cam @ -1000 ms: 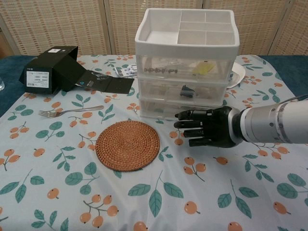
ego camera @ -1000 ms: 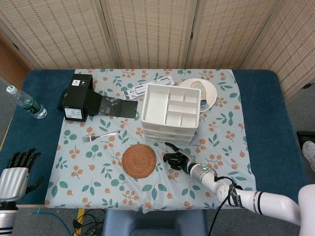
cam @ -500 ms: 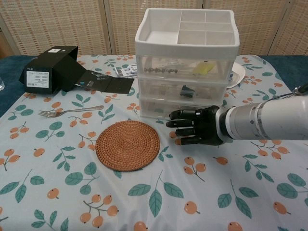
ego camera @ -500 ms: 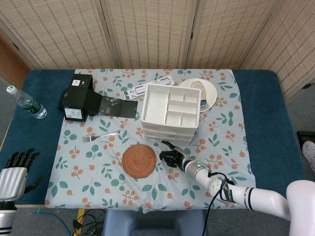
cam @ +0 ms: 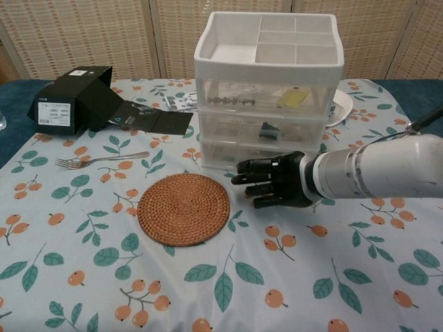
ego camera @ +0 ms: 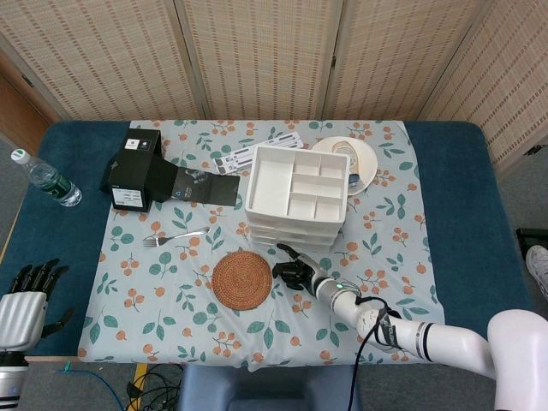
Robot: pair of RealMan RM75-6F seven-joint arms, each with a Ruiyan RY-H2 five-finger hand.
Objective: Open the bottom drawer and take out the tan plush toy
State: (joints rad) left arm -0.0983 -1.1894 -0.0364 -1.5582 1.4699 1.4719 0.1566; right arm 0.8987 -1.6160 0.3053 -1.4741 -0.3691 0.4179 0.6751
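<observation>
A white drawer unit (ego camera: 297, 193) (cam: 268, 83) with clear drawer fronts and an open top tray stands mid-table. Its bottom drawer (cam: 225, 153) is closed, and no tan plush toy shows in either view. My right hand (ego camera: 296, 271) (cam: 273, 182) hovers low in front of the bottom drawer, its black fingers stretched out to the left and holding nothing. It covers the drawer's right part in the chest view. My left hand (ego camera: 30, 301) hangs off the table's front left corner, its fingers spread and empty.
A round woven coaster (ego camera: 241, 278) (cam: 183, 208) lies just left of the right hand. Further left lie a fork (ego camera: 175, 237) (cam: 97, 161) and an open black box (ego camera: 133, 169) (cam: 73, 100). A plate (ego camera: 358, 159) sits behind the unit, a water bottle (ego camera: 47, 180) at the far left.
My right hand has slid left along the front of the bottom drawer, toward the coaster. The left hand and the drawers have not moved.
</observation>
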